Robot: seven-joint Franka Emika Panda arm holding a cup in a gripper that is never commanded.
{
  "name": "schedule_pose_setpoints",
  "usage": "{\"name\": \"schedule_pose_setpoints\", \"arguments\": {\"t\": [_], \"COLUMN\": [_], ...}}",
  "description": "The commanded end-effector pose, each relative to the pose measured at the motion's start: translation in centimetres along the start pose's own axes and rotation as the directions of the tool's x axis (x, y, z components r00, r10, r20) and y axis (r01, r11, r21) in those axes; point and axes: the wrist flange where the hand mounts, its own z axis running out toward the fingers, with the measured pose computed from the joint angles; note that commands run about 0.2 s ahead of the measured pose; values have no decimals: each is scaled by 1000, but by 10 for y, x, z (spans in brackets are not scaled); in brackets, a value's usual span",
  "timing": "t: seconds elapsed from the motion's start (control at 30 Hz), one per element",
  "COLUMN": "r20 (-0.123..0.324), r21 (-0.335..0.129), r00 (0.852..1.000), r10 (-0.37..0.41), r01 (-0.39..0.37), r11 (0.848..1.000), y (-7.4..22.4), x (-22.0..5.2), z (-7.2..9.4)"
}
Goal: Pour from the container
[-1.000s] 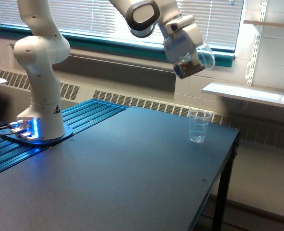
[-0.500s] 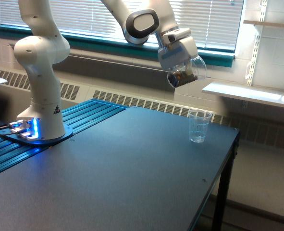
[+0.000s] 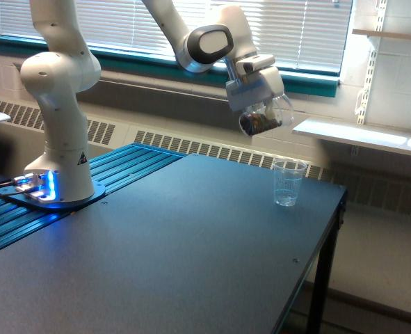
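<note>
My gripper (image 3: pixel 259 104) hangs high over the table's far side, shut on the container (image 3: pixel 266 117), a clear rounded jar-like cup. The container is tilted, with its mouth toward the exterior view's right, and dark brown granular bits lie in its lower part. A smaller ribbed clear cup (image 3: pixel 288 182) stands upright on the dark table (image 3: pixel 191 243), below the container and slightly to the exterior view's right of it. That cup looks empty.
The arm's white base (image 3: pixel 60 139) stands at the exterior view's left on a blue ribbed mat (image 3: pixel 122 167). The table's right edge (image 3: pixel 330 229) drops off just past the small cup. A white shelf (image 3: pixel 358 136) and a window with blinds lie behind.
The gripper has carried the container down and toward the exterior view's left, nearer to the small cup, and its tilt has increased. The small cup has not moved.
</note>
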Motion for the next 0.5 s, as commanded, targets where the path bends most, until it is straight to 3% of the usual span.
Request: {"name": "schedule_pose_setpoints", "arguments": {"t": [0.03,0.5], "r20": [4,15], "r21": [-1,-22], "r00": [999,999], "r10": [45,37], "r01": [-45,-36], "r11": [999,999], "y": [-14,-36], "x": [-2,3], "z": [5,16]}}
